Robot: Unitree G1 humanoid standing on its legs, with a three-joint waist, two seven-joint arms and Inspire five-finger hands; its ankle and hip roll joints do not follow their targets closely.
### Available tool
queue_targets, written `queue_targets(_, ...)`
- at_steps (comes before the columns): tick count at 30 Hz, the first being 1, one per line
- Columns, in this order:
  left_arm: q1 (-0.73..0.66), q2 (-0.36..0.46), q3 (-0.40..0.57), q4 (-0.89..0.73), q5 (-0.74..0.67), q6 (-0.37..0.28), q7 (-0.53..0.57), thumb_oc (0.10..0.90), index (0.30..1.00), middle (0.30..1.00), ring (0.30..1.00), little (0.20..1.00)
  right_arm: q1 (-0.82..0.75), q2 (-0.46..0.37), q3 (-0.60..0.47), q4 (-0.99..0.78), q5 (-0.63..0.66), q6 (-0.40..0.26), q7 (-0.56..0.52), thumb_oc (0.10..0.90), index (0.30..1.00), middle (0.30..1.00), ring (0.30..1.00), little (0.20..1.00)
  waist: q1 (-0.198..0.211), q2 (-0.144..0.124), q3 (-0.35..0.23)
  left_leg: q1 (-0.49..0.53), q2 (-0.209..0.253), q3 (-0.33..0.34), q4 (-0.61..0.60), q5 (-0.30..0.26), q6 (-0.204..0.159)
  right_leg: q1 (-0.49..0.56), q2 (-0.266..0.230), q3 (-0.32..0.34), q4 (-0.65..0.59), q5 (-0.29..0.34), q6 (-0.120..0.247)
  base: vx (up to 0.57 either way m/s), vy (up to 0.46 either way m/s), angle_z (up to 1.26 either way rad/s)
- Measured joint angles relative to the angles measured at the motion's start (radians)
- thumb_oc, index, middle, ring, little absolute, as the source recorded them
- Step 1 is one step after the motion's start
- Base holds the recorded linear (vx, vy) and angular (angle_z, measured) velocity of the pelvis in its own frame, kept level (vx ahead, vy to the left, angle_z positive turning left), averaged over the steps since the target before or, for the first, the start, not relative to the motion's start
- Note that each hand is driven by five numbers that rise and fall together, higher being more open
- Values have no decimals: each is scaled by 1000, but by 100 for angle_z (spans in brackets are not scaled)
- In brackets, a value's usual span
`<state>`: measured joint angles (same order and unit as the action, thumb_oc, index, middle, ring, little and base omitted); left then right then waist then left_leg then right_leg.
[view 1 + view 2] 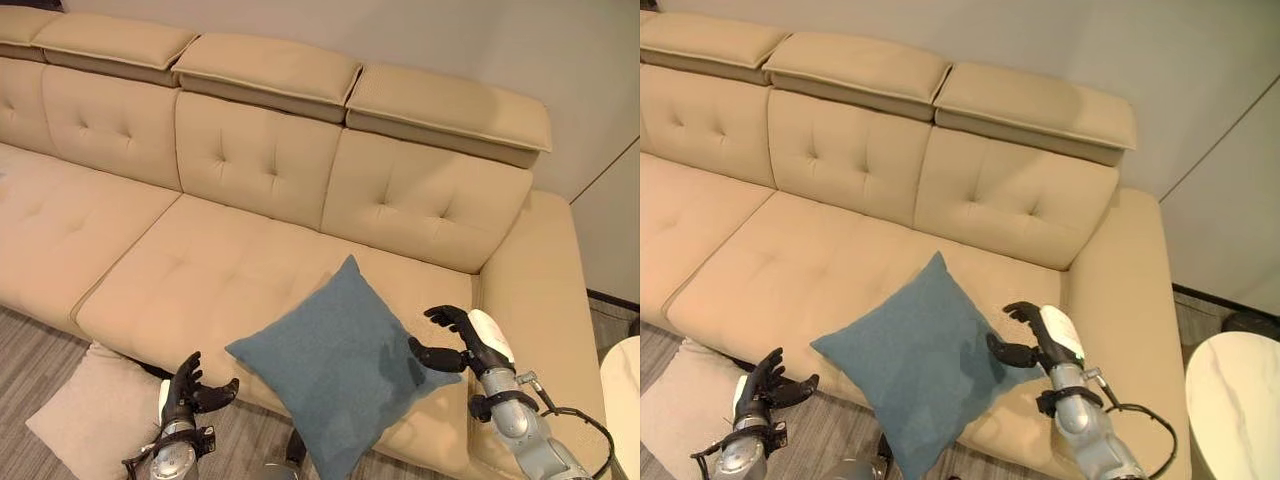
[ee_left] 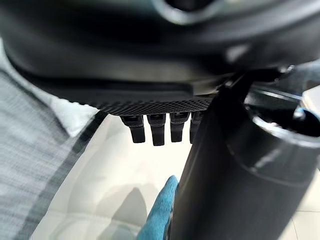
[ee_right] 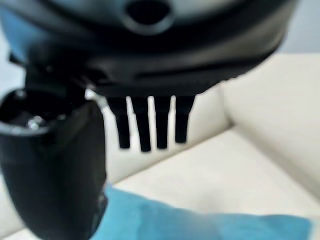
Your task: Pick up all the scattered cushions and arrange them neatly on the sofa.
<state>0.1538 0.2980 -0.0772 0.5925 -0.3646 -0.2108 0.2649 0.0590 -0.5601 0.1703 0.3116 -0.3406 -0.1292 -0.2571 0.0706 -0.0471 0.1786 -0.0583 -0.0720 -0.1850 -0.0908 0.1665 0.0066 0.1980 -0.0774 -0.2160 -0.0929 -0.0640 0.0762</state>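
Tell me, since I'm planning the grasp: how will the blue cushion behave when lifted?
The blue cushion looks plump and soft, so likely light but saggy. Its corner overhangs the sofa seat edge, so a nudge might tip it floorward.

The scene is evenly and softly lit in the head views, a faint shadow being cast on the blue cushion [image 1: 335, 365], while the wrist views are blurred at close range.

The sofa [image 1: 250, 270] runs off the left edge of the frame. The beige cushion [image 1: 95, 410] at lower left is on the floor in front of the seat. The blue cushion [image 1: 335, 360] loses its lower corner at the bottom edge. A white round tabletop [image 1: 1235, 400] is cut off at lower right.
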Motion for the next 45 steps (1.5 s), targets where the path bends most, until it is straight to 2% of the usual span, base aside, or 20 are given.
queue_targets(7, -27, -61, -87, 40, -76, 1, -32, 800, 900, 900, 900, 900, -200, -12, 102, 133, 89, 17, -12, 800, 900, 900, 900, 900, 11, -4, -8, -7, 5, -6, 1, 4, -5, -4, 8, -4, 0, 0, -1, -7, -9, 3)
queue_targets(11, -69, -98, -180, 42, -181, 1, -37, 800, 900, 900, 900, 900, -334, 75, 142, 275, 257, 18, -32, 800, 900, 900, 900, 900, 58, -31, -28, -67, 14, -34, 1, 25, -14, -55, 29, -29, 1, 1, -3, -87, -46, 17)
queue_targets(13, -107, -92, -208, 46, -235, 1, -31, 800, 900, 900, 900, 900, -429, 129, 162, 378, 367, 23, -51, 800, 900, 900, 900, 900, 67, -48, -28, -113, 23, -48, 1, 34, -24, -95, 40, -33, 0, 4, -7, -71, -34, 19)
queue_targets(14, -128, -96, -232, 47, -247, 1, -33, 800, 900, 900, 900, 900, -457, 138, 179, 399, 396, 26, -52, 800, 900, 900, 900, 900, 84, -52, -25, -135, 26, -53, 1, 40, -27, -117, 44, -39, 0, 7, -11, -47, -24, 18)
queue_targets(17, -155, -101, -256, 47, -264, 0, -32, 800, 900, 900, 900, 900, -518, 196, 217, 459, 446, 27, -53, 800, 900, 900, 900, 900, 97, -69, -16, -164, 26, -76, 2, 45, -32, -138, 50, -58, 0, 7, -11, -44, -25, 18)
queue_targets(21, -234, -109, -265, 86, -305, -6, -30, 800, 900, 900, 900, 900, -587, 295, 217, 541, 506, 25, -67, 800, 900, 900, 900, 900, 129, -96, 35, -196, 32, -84, 2, 50, -41, -166, 58, -65, 0, 7, -11, -33, -10, 6)
queue_targets(25, -353, -127, -264, 203, -353, -9, -14, 800, 900, 900, 900, 900, -737, 302, 301, 676, 469, 58, -113, 800, 900, 900, 900, 900, 135, -109, 86, -225, 34, -94, 2, 56, -48, -192, 62, -74, 0, 11, -15, -24, -8, 5)
queue_targets(27, -425, -129, -262, 264, -370, -10, -9, 800, 900, 900, 900, 900, -821, 290, 386, 746, 347, 105, -129, 800, 900, 900, 900, 900, 135, -122, 95, -246, 35, -98, 2, 59, -51, -212, 64, -79, 0, 13, -17, -12, 3, 3)
queue_targets(30, -486, -135, -264, 251, -377, -12, 31, 800, 900, 900, 900, 900, -869, 298, 393, 740, 195, 161, -164, 800, 900, 900, 900, 900, 137, -131, 131, -250, 35, -99, 2, 61, -49, -215, 64, -80, 0, 14, -18, -6, 5, 1)
queue_targets(31, -501, -136, -264, 252, -379, -12, 37, 800, 900, 900, 900, 900, -882, 300, 399, 740, 164, 171, -166, 573, 559, 559, 559, 559, 136, -131, 140, -251, 34, -99, 2, 61, -49, -216, 64, -79, 0, 14, -18, 0, 0, 0)
queue_targets(32, -515, -135, -264, 258, -379, -12, 42, 800, 900, 900, 900, 900, -892, 300, 407, 741, 151, 174, -167, 400, 300, 300, 300, 300, 135, -130, 148, -251, 34, -98, 2, 61, -49, -216, 63, -79, 0, 14, -18, 0, 0, 0)
queue_targets(34, -528, -135, -261, 265, -384, -12, 55, 800, 900, 900, 900, 900, -903, 300, 415, 735, 148, 182, -167, 400, 300, 300, 300, 300, 131, -132, 152, -255, 34, -98, 2, 61, -49, -221, 63, -79, 1, 15, -19, 0, 0, 0)
queue_targets(35, -535, -136, -259, 271, -393, -13, 56, 770, 855, 855, 855, 855, -905, 301, 426, 734, 144, 182, -171, 400, 300, 300, 300, 300, 125, -136, 154, -258, 36, -96, 2, 60, -49, -225, 64, -78, 1, 15, -19, -24, 8, -4)
queue_targets(36, -553, -137, -260, 297, -401, -14, 55, 555, 533, 533, 533, 533, -909, 300, 441, 732, 139, 182, -174, 400, 300, 300, 300, 300, 124, -140, 156, -259, 37, -95, 2, 60, -49, -227, 65, -77, 1, 16, -20, -14, 5, -6)
queue_targets(37, -574, -134, -259, 326, -400, -14, 56, 400, 300, 300, 300, 300, -915, 303, 458, 729, 125, 182, -174, 400, 300, 300, 300, 300, 118, -146, 159, -261, 40, -94, 2, 60, -49, -230, 67, -75, 1, 18, -23, 3, -17, -5)
queue_targets(41, -653, -104, -228, 424, -399, -10, 62, 400, 300, 300, 300, 300, -917, 309, 502, 648, 82, 180, -176, 400, 300, 300, 300, 300, 104, -174, 166, -262, 54, -73, 2, 60, -50, -241, 73, -52, 1, 27, -25, 5, -14, -17)
queue_targets(45, -664, -74, -215, 403, -399, -10, 103, 400, 300, 300, 300, 300, -861, 306, 491, 512, 79, 167, -171, 400, 300, 300, 300, 300, 78, -184, 165, -264, 59, -52, 2, 60, -50, -250, 72, -25, 1, 39, -17, 4, 10, -18)
